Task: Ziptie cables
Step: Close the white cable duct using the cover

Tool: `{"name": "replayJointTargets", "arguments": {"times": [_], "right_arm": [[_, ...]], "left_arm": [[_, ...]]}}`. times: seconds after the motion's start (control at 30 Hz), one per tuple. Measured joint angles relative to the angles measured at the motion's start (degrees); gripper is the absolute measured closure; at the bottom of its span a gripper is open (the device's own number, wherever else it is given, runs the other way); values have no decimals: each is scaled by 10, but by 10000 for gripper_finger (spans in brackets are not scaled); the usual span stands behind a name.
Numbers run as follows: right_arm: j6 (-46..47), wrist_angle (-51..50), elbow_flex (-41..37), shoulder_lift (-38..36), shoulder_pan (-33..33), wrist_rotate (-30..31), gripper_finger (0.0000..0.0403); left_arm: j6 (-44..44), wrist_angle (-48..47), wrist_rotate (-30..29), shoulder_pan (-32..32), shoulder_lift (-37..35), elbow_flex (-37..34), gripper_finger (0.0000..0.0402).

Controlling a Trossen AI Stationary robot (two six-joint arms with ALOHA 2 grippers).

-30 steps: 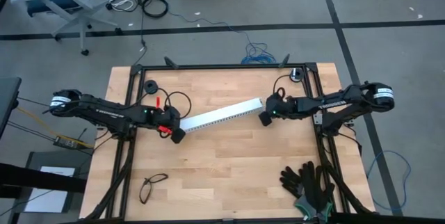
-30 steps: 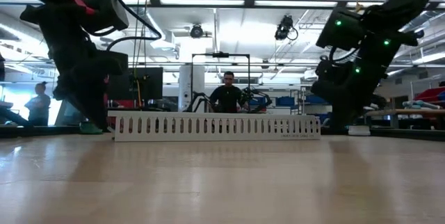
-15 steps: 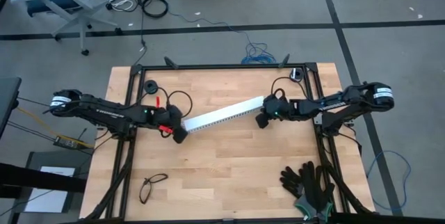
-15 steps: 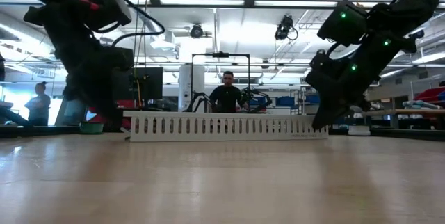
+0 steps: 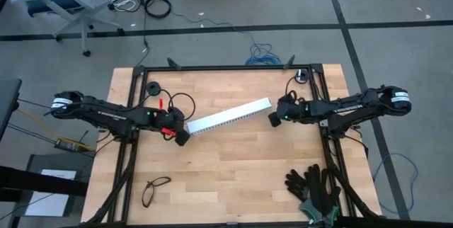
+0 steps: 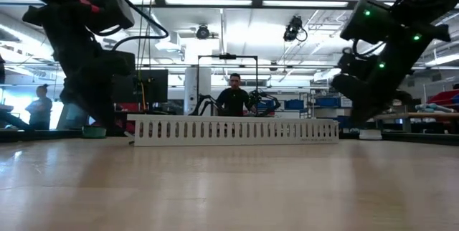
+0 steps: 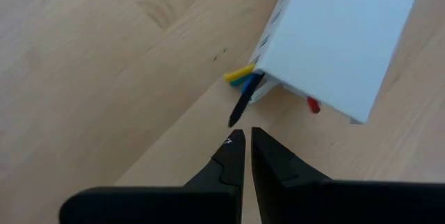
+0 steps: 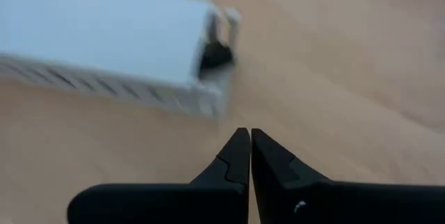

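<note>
My left jaws are shut tight and hold nothing. Just past their tips lies one end of the white rail on the counter. The cables poke out of that end, yellow, blue and a dark one, so they lie inside the rail. My right jaws are shut and empty too, just off the rail's other end. No ziptie is on the cables yet. Since a moment ago, my right jaws have pulled back from the rail.

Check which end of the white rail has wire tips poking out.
The end by the left gripper: yellow, blue and dark wire tips stick out of the white rail there. The end by the right gripper shows a dark tip at its mouth too.
</note>
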Motion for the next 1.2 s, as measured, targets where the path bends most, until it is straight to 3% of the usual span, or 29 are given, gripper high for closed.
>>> {"name": "replayJointTargets", "arguments": {"times": [0.1,0.23,0.33,0.83,1.2], "right_arm": [[-44,68,0,23,-20,-7,403],[-104,159,0,68,-51,-89,402],[-115,191,0,87,-58,-104,402],[-124,182,-1,71,-50,-125,402],[-123,163,1,70,-49,-114,402]], "left_arm": [[0,5,0,0,0,0,401],[15,24,-8,0,0,-1,401],[27,44,-7,0,0,-2,401],[31,36,-15,0,0,-2,401],[14,-51,-6,0,-1,1,401]]}}
